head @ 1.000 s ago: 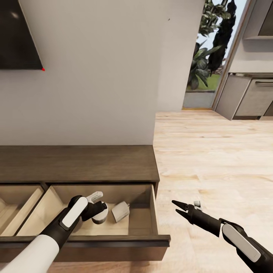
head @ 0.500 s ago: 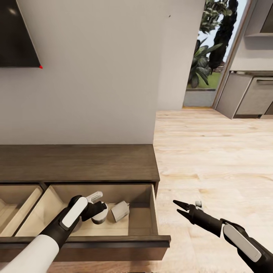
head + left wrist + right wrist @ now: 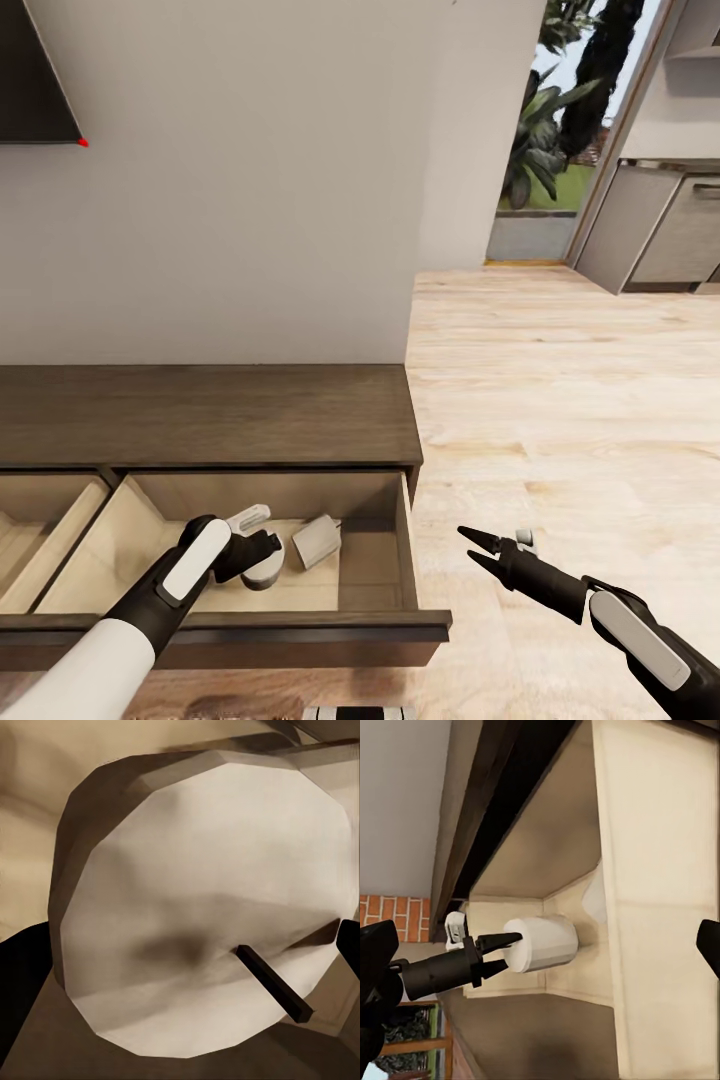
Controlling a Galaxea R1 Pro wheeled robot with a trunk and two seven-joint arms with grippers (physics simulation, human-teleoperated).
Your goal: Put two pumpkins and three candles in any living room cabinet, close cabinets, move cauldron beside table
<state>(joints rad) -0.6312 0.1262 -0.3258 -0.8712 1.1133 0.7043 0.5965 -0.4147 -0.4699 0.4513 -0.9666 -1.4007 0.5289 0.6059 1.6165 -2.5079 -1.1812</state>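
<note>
The dark-brown cabinet [image 3: 200, 410] has its right drawer [image 3: 300, 632] pulled out. Inside it, one pale candle [image 3: 268, 574] stands under my left gripper [image 3: 258, 535]. The left wrist view looks straight at this candle's flat top and wick [image 3: 202, 907]. In the right wrist view the left gripper [image 3: 499, 954] is open, its tips at the candle's end [image 3: 544, 943] and not around it. A second candle [image 3: 317, 541] lies tipped over beside the first. My right gripper [image 3: 470, 546] hangs open and empty over the floor, right of the drawer. Pumpkins and cauldron are out of view.
A neighbouring drawer [image 3: 40, 530] to the left also stands open. A dark screen [image 3: 35, 80] hangs on the wall above the cabinet. Pale wood floor [image 3: 560, 400] runs right toward a doorway with plants [image 3: 550, 150] and grey kitchen units [image 3: 660, 230].
The whole head view has shifted, so the camera moved; the wall screen and doorway sit higher in the picture. Both arms and the candles keep their places.
</note>
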